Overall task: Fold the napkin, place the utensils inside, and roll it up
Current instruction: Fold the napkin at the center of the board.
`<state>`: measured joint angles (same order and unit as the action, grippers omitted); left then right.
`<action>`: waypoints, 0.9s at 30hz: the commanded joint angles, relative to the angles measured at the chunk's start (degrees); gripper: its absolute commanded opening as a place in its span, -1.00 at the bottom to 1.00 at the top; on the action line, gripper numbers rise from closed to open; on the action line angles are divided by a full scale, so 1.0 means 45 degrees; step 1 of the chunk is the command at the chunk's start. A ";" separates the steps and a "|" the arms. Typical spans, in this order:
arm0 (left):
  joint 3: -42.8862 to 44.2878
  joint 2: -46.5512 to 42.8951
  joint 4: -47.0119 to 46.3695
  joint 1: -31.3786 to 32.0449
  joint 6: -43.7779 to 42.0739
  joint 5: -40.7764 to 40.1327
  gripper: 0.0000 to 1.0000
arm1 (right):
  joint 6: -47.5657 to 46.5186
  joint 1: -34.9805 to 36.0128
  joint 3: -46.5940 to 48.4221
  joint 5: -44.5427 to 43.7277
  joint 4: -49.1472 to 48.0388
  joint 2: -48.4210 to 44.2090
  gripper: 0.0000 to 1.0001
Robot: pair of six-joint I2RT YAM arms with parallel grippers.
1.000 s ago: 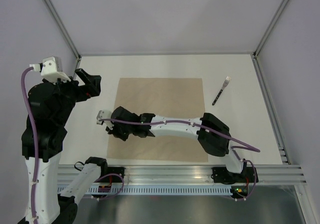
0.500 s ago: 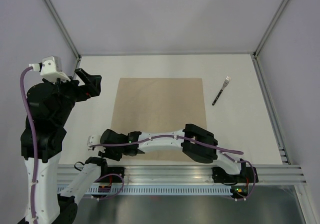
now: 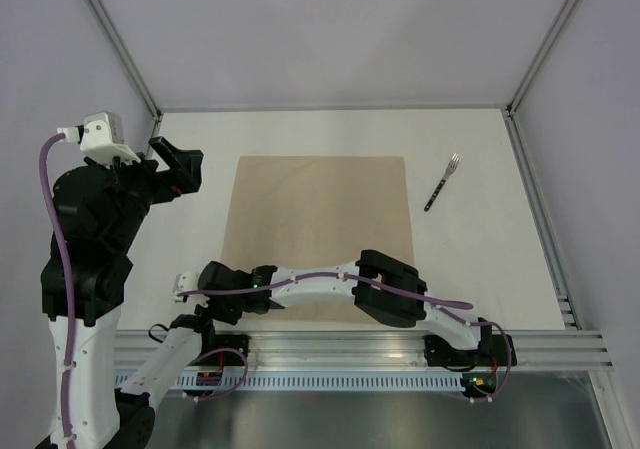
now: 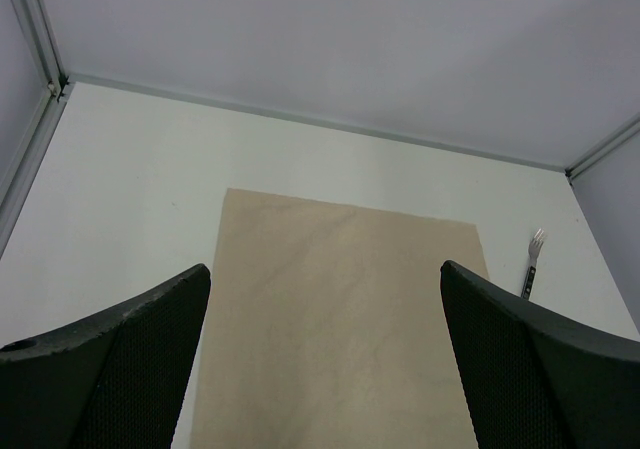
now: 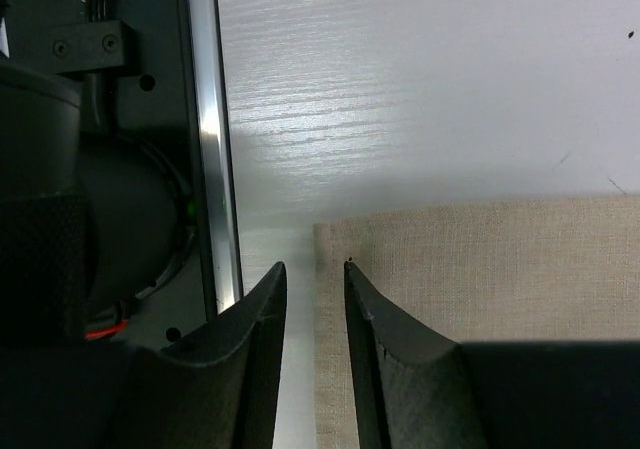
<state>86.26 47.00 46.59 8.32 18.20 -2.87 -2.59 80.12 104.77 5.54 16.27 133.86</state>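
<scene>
The napkin (image 3: 320, 224) lies flat and square on the white table; it also shows in the left wrist view (image 4: 340, 319) and the right wrist view (image 5: 480, 269). The fork (image 3: 441, 182) lies on the table to the napkin's far right, also in the left wrist view (image 4: 531, 267). My right gripper (image 3: 225, 312) reaches across to the napkin's near left corner. In the right wrist view it (image 5: 315, 269) is narrowly open, its fingers astride the cloth's left edge just behind the corner. My left gripper (image 3: 176, 166) is held high at the left, wide open and empty (image 4: 325, 369).
The aluminium rail (image 3: 350, 347) and the left arm's base (image 5: 90, 169) lie right beside the napkin's near left corner. Frame posts and grey walls enclose the table on three sides.
My right arm has swung from over the napkin's left middle down to its near left corner and settled there. The left arm, napkin and fork have not moved.
</scene>
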 commanded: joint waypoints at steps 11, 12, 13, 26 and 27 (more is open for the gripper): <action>0.0324 0.0063 -0.0157 -0.0051 0.0429 0.0268 0.99 | -0.0010 0.0224 0.0311 -0.0625 -0.0315 0.0721 -0.33; 0.0324 0.0063 -0.0158 -0.0071 0.0429 0.0268 0.99 | -0.0049 0.0224 0.0234 -0.0645 -0.0354 0.0741 -0.33; 0.0304 0.0063 -0.0138 -0.0071 0.0429 0.0248 0.99 | -0.0049 0.0204 0.0194 -0.0665 -0.0354 0.0780 -0.33; 0.0226 0.0063 -0.0138 -0.0051 0.0429 0.0268 0.99 | -0.0264 0.0224 -0.0215 -0.0977 -0.0549 0.0975 -0.32; 0.0226 0.0082 -0.0157 -0.0051 0.0429 0.0268 0.99 | -0.0284 0.0204 -0.0235 -0.0997 -0.0550 0.0956 -0.31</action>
<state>86.26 47.00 46.61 8.32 18.20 -2.87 -2.70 80.18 105.12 3.49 12.47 135.63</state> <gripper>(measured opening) 0.993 0.340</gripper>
